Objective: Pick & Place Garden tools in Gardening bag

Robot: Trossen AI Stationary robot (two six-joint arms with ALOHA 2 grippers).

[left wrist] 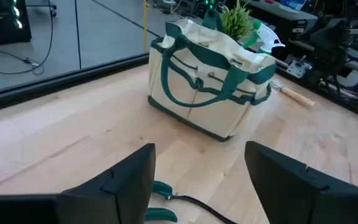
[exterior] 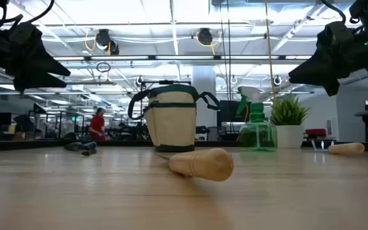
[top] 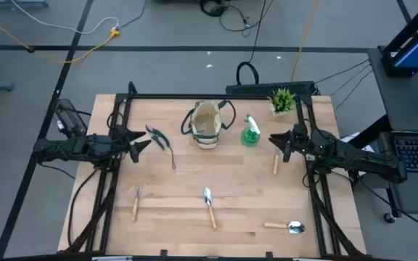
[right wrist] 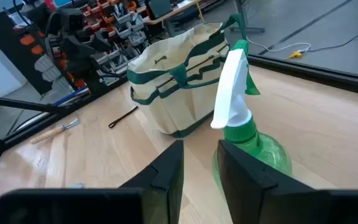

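Observation:
The beige gardening bag (top: 206, 125) with green trim stands upright on its base at the table's far middle. The green spray bottle (top: 250, 133) stands just right of it. My left gripper (top: 145, 141) is open and hovers above the table, left of the bag, over the pruning shears (top: 159, 138); their green handles show between its fingers (left wrist: 160, 194). My right gripper (top: 273, 140) hovers right of the bottle (right wrist: 241, 124), its fingers a narrow gap apart and empty. A fork rake (top: 136, 202), a trowel (top: 209, 206), a second trowel (top: 285, 227) and a wooden-handled tool (top: 275, 162) lie flat.
A small potted green plant (top: 283, 101) stands at the far right, behind the bottle. A thin dark cord (top: 173, 158) runs from the shears toward the near edge. Bare wood lies between the bag and the tools nearer the front edge.

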